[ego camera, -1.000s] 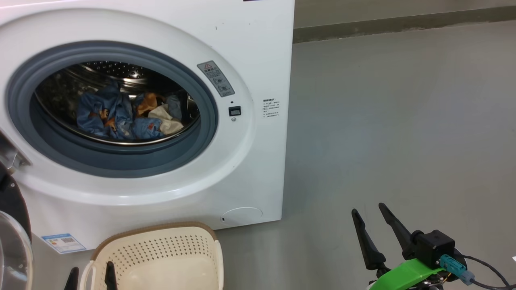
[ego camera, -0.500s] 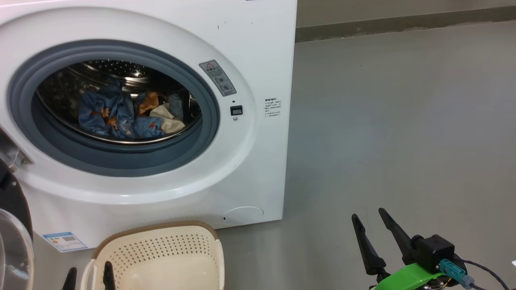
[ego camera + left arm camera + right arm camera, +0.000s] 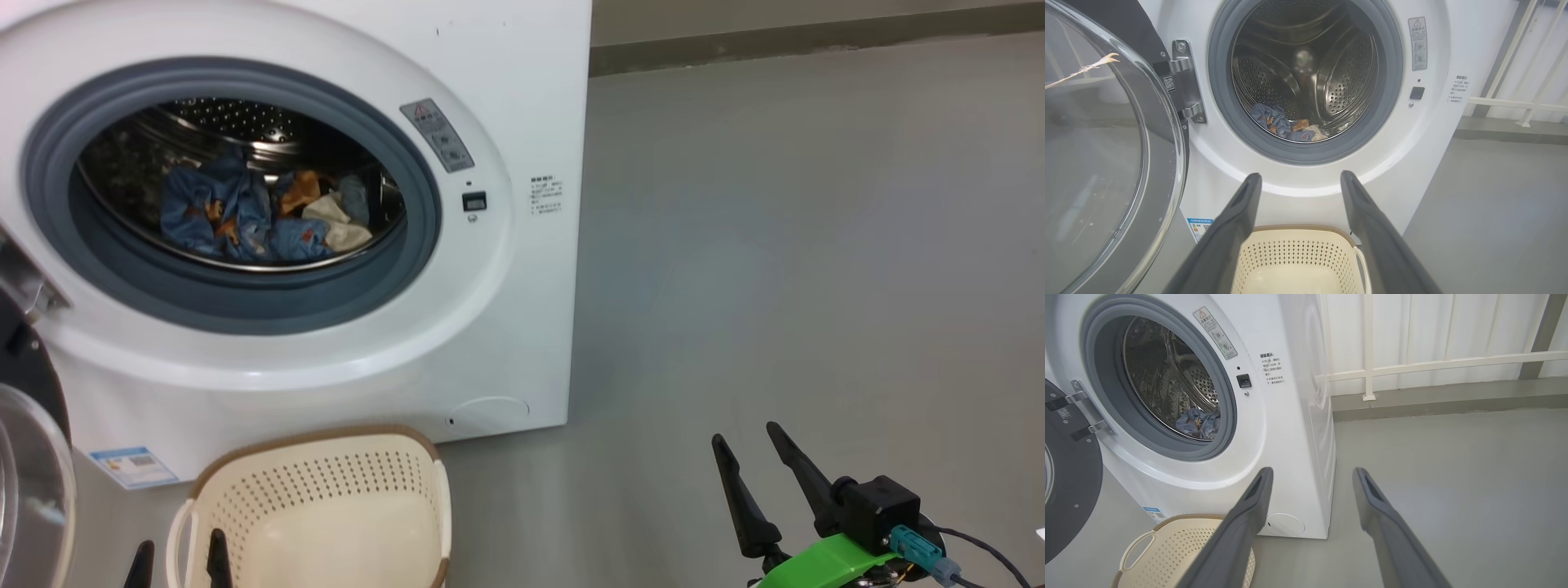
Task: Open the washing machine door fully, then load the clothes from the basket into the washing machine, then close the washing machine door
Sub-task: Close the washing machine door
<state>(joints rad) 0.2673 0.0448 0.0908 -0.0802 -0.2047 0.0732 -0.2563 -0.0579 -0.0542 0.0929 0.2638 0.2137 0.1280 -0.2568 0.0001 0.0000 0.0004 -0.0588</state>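
Noted white on the washer [image 3: 522, 98], grey-blue on its gasket [image 3: 245, 306], bare steel dotted with rows of holes on the drum [image 3: 1347, 69] inside. Found clothes [image 3: 220, 216] in the washer: light blue with orange-brown prints, plus orange and cream pieces. Saw glossy black round clear glass on the door [image 3: 1094, 163], left of the washer. Logged cream walls pierced with dot rows and a brown rim on the basket [image 3: 326, 482] before the washer. Spotted a blue label [image 3: 131, 467] low on the washer. Registered plain grey floor [image 3: 775, 245] right of the washer; there, black right gripper [image 3: 744, 434], green bracket [image 3: 824, 559], teal plug [image 3: 910, 543].
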